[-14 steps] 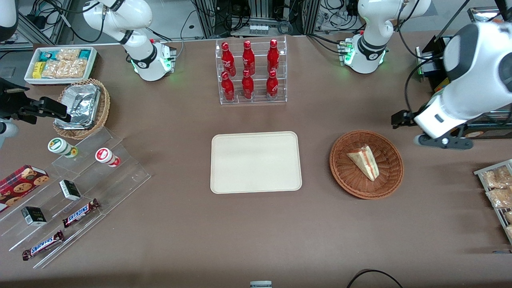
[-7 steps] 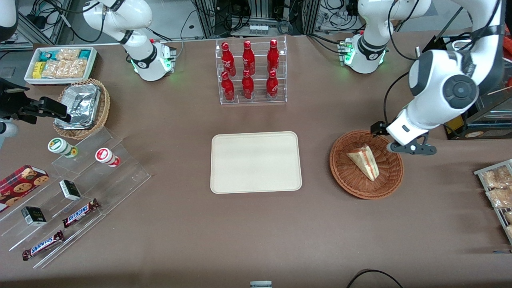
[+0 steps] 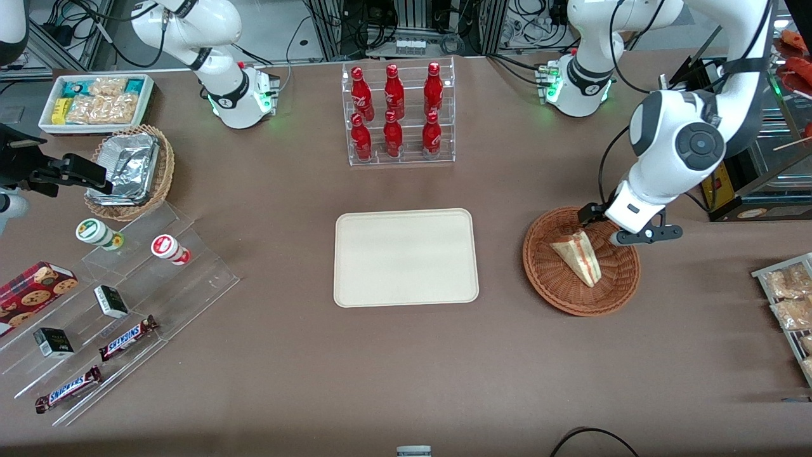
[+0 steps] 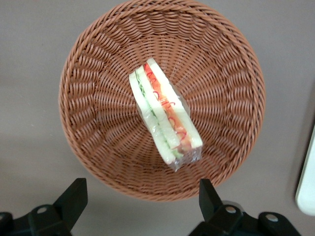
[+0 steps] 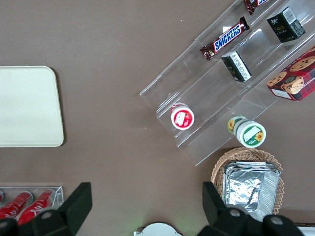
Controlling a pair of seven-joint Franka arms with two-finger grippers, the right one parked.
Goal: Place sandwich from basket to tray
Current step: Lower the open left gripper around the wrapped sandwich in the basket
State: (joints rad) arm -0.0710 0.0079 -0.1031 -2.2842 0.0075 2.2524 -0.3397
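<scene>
Gripper (image 4: 142, 199) hangs above the basket (image 3: 552, 279), fingers (image 4: 74, 194) spread wide, gripping nothing. Sandwich (image 3: 578, 256) lies in the basket. Tray (image 3: 406, 257) sits beside the basket.

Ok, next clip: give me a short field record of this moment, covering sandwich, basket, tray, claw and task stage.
sandwich: lying in the basket, not gripped
basket: on the table, toward the working arm's end, beside the tray
tray: nothing on it
claw: open, above the basket's rim, fingers apart and clear of the sandwich
task stage: approach, sandwich not yet picked up
</scene>
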